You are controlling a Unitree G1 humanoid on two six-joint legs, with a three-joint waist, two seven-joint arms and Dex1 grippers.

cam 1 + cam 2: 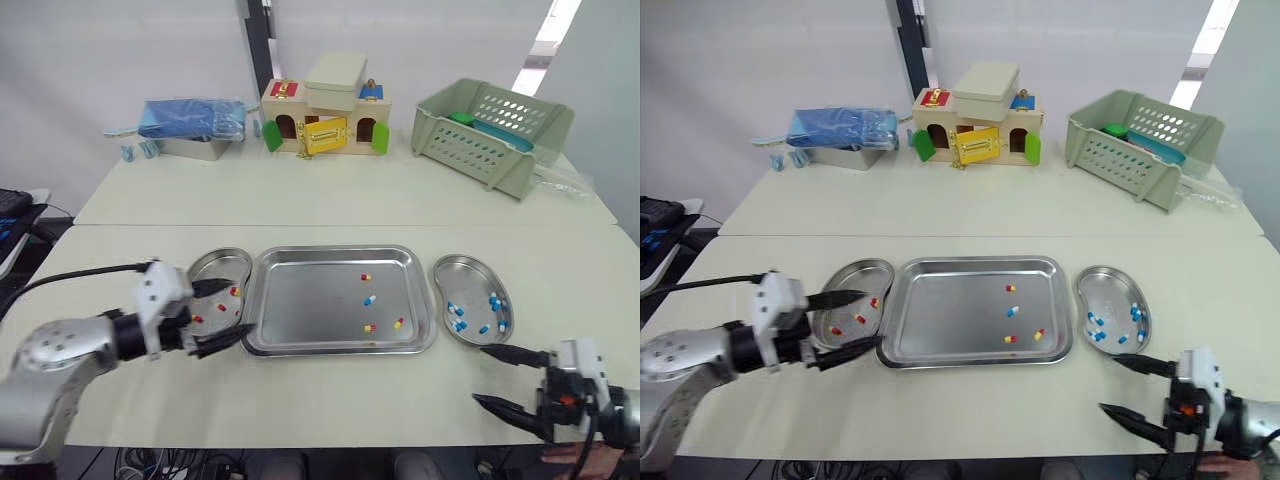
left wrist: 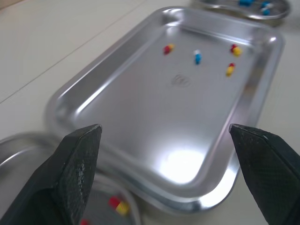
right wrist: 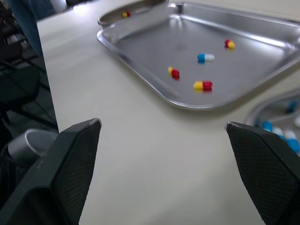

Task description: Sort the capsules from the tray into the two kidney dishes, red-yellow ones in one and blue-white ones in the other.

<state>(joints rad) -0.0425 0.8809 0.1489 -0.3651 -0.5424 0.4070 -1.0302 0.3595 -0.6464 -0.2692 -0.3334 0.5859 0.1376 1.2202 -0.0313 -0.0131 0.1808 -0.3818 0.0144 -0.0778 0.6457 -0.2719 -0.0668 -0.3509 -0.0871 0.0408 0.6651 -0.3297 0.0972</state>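
A steel tray [image 1: 300, 300] lies mid-table holding three red-yellow capsules [image 1: 366, 277] and one blue-white capsule [image 1: 370, 299]. Left of the tray, the left kidney dish [image 1: 215, 265] holds three red-yellow capsules [image 1: 197, 319]. To the tray's right, the right kidney dish [image 1: 460, 270] holds several blue-white capsules [image 1: 457, 322]. My left gripper [image 1: 244, 306] is open over the left dish's edge beside the tray, with nothing between its fingers. My right gripper [image 1: 480, 374] is open and empty above bare table just in front of the right dish. The right wrist view shows the tray's capsules [image 3: 202, 85] ahead.
At the back of the table stand a metal box with blue packets [image 1: 195, 125], a toy house with coloured doors [image 1: 325, 120] and a green slotted basket [image 1: 490, 130]. A black cable [image 1: 80, 272] runs along the left arm. The table's front edge is close to the right gripper.
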